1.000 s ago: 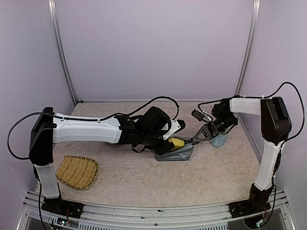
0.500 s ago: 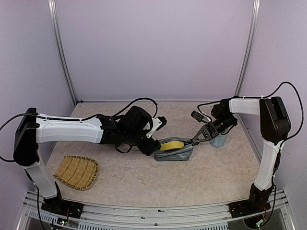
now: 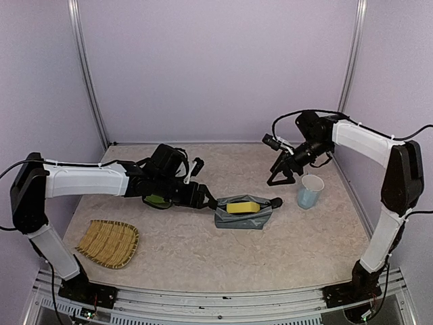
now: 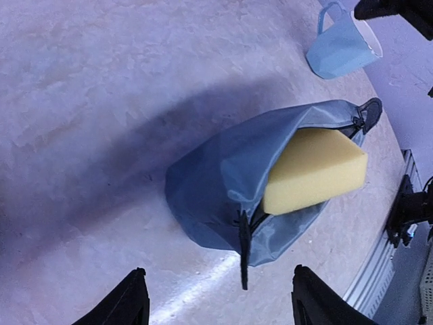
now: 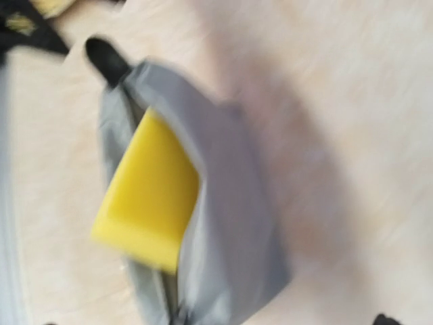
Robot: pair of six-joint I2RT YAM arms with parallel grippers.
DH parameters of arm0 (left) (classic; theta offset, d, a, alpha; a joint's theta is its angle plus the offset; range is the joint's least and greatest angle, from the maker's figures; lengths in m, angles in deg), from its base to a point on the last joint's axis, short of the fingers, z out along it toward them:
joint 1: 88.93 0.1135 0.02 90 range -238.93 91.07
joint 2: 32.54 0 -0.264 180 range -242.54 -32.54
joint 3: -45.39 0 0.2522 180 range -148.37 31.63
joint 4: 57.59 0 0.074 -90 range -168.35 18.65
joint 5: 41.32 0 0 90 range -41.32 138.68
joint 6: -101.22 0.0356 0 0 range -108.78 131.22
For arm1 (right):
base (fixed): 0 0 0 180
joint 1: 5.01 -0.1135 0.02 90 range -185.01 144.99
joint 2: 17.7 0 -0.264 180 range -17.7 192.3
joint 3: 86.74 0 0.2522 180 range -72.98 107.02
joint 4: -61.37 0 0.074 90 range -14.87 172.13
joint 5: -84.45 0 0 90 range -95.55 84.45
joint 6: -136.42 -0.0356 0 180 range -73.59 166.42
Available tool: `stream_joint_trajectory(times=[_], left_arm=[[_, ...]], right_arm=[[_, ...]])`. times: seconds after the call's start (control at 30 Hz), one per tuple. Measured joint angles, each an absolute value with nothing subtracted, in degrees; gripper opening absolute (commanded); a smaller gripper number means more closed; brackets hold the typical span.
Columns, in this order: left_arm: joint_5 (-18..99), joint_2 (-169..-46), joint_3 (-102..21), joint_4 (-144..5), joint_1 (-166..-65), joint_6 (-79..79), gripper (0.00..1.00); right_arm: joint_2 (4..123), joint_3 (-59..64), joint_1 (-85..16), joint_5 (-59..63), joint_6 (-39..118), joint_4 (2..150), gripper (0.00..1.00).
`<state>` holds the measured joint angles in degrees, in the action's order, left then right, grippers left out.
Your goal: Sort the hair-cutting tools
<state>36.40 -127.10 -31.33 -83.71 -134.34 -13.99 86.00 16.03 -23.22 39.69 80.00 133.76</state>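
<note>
the yellow square sponge [image 4: 314, 172] props open the grey fabric pouch [image 4: 216, 183], ready for tools i judge; my left pincer [image 4: 220, 301] gapes empty before it, my right pincer [image 3: 278, 180] hangs wide and empty above.

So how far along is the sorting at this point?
Done: the yellow sponge sits partly inside the open grey pouch. In hand: nothing; left gripper and right gripper both hang with fingers open, empty. Left: seemingly the sorting itself, since none of the hair-cutting tools shows in any view.
</note>
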Motion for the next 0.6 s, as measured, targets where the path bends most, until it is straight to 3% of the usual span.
stream_joint_trajectory(times=[0.13,0.27,0.47,0.6], left_arm=[[32.32,-128.9,-31.31,-82.33,-134.43,-16.96,0.66],[30.76,-130.47,-31.31,-82.25,-134.43,-18.25,0.61],[28.91,-132.33,-31.31,-81.22,-134.38,-19.67,0.43],[27.46,-133.66,-31.31,-80.24,-134.38,-20.57,0.38]], right_arm=[[83.69,16.75,-29.39,33.92,77.2,127.62,1.0],[89.15,22.74,-34.46,31.18,77.42,128.3,1.0],[96.17,23.11,-39.18,24.91,77.68,127.51,1.0],[98.72,23.57,-40.51,22.57,77.97,127.88,1.0]])
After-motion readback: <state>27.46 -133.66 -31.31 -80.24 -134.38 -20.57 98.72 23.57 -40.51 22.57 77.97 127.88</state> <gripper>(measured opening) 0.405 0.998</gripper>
